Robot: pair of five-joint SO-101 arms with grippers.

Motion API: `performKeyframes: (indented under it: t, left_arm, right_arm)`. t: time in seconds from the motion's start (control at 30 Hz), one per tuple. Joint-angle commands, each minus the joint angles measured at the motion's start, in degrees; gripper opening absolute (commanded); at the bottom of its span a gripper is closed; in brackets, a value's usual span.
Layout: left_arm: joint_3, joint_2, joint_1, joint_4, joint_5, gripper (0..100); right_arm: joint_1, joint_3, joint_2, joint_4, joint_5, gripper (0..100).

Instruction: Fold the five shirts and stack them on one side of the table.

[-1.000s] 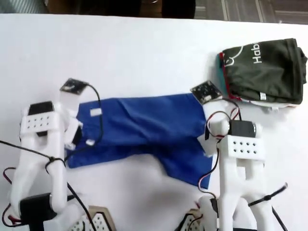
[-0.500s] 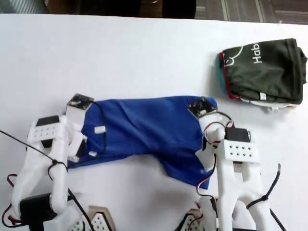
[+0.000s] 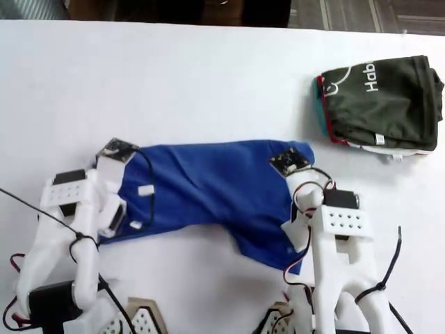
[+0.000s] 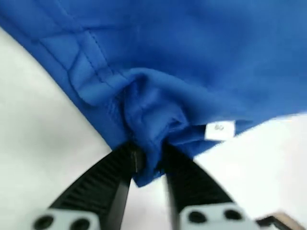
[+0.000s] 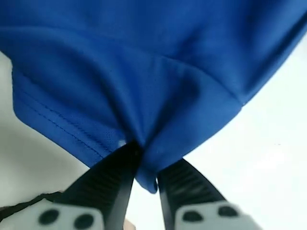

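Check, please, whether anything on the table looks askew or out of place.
The blue shirt lies rumpled and skewed, one flap trailing toward the near edge, cloth bunched where the left pincer and the right pincer clamp it. The folded stack looks tidy.

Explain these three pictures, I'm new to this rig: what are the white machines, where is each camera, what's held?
The white machines are robot arms, the left arm and the right arm, at a table. The wide picture looks down from a fixed camera; each close-up comes from a camera on one arm's wrist. A blue shirt lies spread between the arms. The left gripper is shut on one end, near a white tag; the right gripper is shut on the other end. Farther off sits a stack of folded shirts, dark green on top.
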Motion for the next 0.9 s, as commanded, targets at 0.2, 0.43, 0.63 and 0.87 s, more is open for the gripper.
performKeyframes:
  t: [0.2, 0.43, 0.63, 0.87]
  left_arm:
    - [-15.87, -1.85, -8.88, 11.16, -1.32, 18]
    - [-34.95, -1.41, -9.49, 20.22, -1.05, 18]
    - [-37.85, -1.05, -6.07, 13.71, 2.64, 1]
    - [-36.18, 11.52, 4.22, 4.84, 11.16, 3]
  right_arm:
    - [0.04, -22.68, -2.33, 15.08, 0.00, 12.3]
    - [0.04, -36.66, -2.15, 19.56, -0.09, 12.5]
    - [0.04, -34.46, -1.19, 2.42, -9.14, 0.5]
    - [-8.13, -33.05, 12.79, -11.38, -11.69, 1.9]
